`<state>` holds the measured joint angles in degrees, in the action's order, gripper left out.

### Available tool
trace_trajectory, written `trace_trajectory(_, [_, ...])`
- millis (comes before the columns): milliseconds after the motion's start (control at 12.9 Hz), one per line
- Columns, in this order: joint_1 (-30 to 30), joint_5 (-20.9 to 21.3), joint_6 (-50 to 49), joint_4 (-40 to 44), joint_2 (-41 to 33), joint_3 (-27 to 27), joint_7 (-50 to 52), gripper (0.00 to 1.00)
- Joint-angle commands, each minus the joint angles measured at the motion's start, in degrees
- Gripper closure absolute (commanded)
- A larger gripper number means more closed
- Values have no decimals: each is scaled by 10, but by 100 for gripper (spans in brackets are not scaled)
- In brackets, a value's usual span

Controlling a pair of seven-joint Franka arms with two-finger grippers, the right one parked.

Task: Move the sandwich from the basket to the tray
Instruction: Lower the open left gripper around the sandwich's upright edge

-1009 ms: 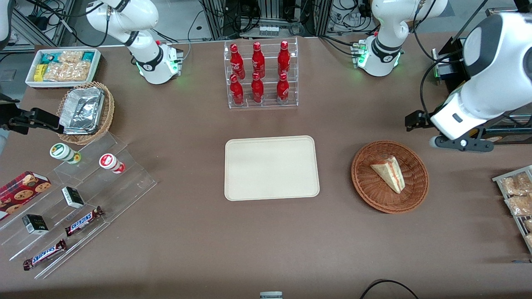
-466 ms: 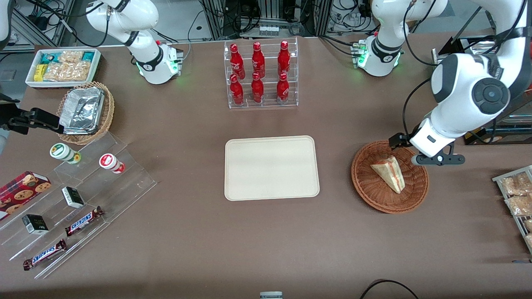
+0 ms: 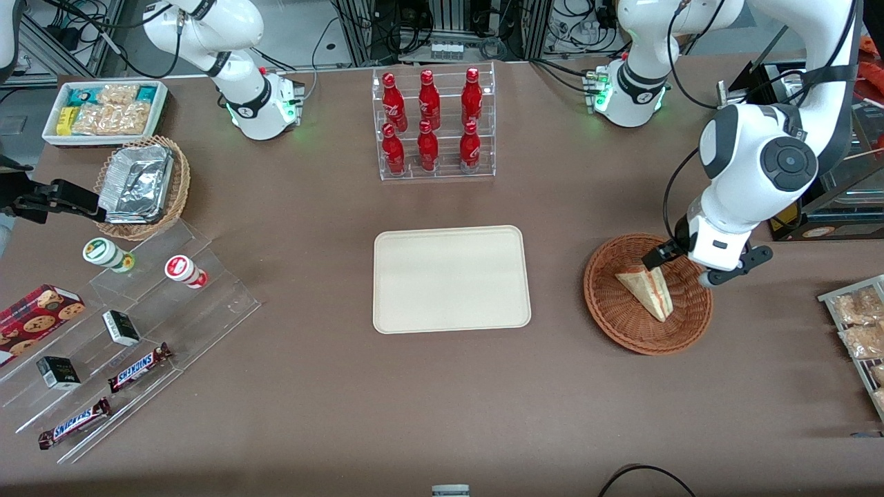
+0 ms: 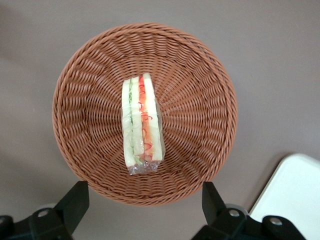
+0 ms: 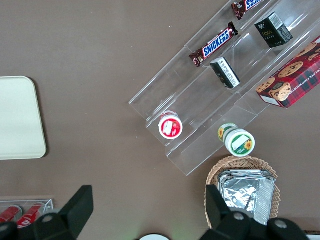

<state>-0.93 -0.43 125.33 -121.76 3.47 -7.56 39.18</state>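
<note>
The sandwich (image 3: 646, 290), a clear-wrapped white wedge with red and green filling, lies in the round reddish-brown basket (image 3: 608, 319) toward the working arm's end of the table. My gripper (image 3: 684, 268) hovers above the basket's edge farther from the front camera, open, with nothing between its fingers. In the left wrist view the sandwich (image 4: 142, 122) rests in the middle of the basket (image 4: 90, 125). The gripper (image 4: 143, 196) stands wide apart over the rim, clear of the wedge. The cream tray (image 3: 452, 279) lies flat at the table's middle, and its corner (image 4: 295, 200) shows beside the basket.
A clear rack of red bottles (image 3: 433, 124) stands farther from the camera than the tray. Snack packets (image 3: 856, 324) lie at the working arm's end. A tan basket of foil trays (image 3: 141, 186), a white bin (image 3: 103, 110) and acrylic steps with candy bars (image 3: 124, 338) sit toward the parked arm's end.
The left arm has swung in from the table's end and come down over the basket, turning its wrist. The sandwich, basket and tray have not moved.
</note>
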Motion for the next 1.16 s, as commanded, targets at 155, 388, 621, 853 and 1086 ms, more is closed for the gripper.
trace_trajectory(155, [1, 3, 32, -15, 10, -2, 100, 0])
trace_trajectory(388, [3, 3, 44, -18, 28, -2, 106, 0])
trace_trajectory(621, [3, 3, 58, -18, 52, -2, 106, 0])
trace_trajectory(853, [3, 5, 70, -18, 73, -1, 103, 0])
trace_trajectory(1086, [3, 6, 81, -18, 91, -1, 102, 0])
